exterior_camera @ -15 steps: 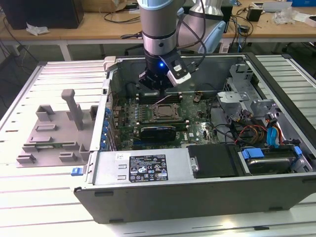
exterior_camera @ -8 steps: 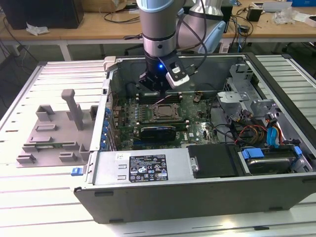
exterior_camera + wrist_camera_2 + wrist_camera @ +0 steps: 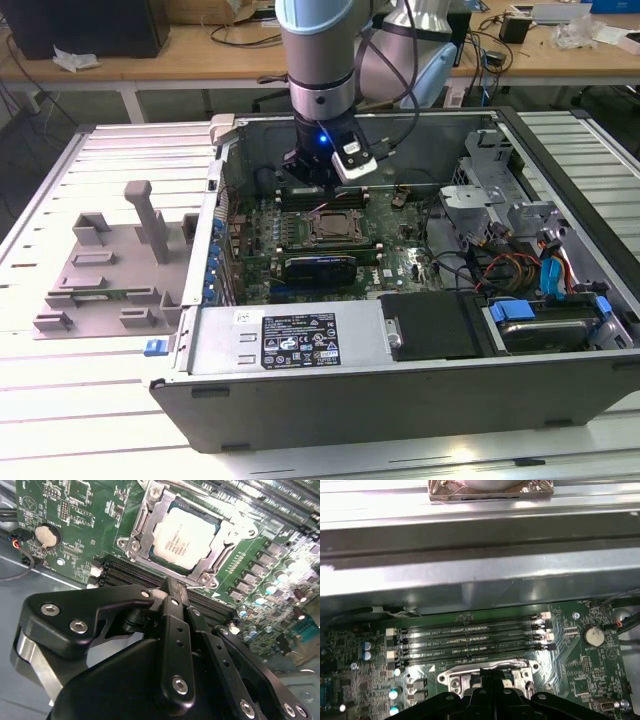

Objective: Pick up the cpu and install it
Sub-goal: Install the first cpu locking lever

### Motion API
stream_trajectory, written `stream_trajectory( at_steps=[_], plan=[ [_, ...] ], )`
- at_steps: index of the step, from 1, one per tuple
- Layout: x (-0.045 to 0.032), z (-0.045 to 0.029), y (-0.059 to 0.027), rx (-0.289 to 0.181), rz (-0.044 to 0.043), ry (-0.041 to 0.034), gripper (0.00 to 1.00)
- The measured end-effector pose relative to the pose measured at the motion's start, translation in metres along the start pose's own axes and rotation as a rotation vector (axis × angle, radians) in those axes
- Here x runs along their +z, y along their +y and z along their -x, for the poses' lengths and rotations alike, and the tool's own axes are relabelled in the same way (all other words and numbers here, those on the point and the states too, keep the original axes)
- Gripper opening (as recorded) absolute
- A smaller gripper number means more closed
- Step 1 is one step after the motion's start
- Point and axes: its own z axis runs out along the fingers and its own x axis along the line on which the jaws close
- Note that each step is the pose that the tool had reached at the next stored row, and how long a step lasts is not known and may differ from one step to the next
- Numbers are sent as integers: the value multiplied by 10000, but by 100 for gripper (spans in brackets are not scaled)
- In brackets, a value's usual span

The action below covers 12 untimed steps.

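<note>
Item: cpu, 1 unit, lying flat inside the socket frame on the motherboard.
Gripper: fingers pressed together, empty, poised at the frame's edge by the memory slots.
Handling note: judged seated; keep movement vertical, clear of chip and frame.

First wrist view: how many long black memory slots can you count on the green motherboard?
4. The long black memory slots lie side by side in one bank, between the metal-framed socket and the grey case wall. Others may be hidden elsewhere on the board.
</note>
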Motion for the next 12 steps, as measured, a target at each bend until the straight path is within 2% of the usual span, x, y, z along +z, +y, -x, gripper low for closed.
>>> stream_trajectory(
  at_steps=[7, 12],
  plan=[
    [101, -24, 141, 82, -17, -15, 11],
    [137, -23, 148, 259, -47, -45, 11]
  ],
)
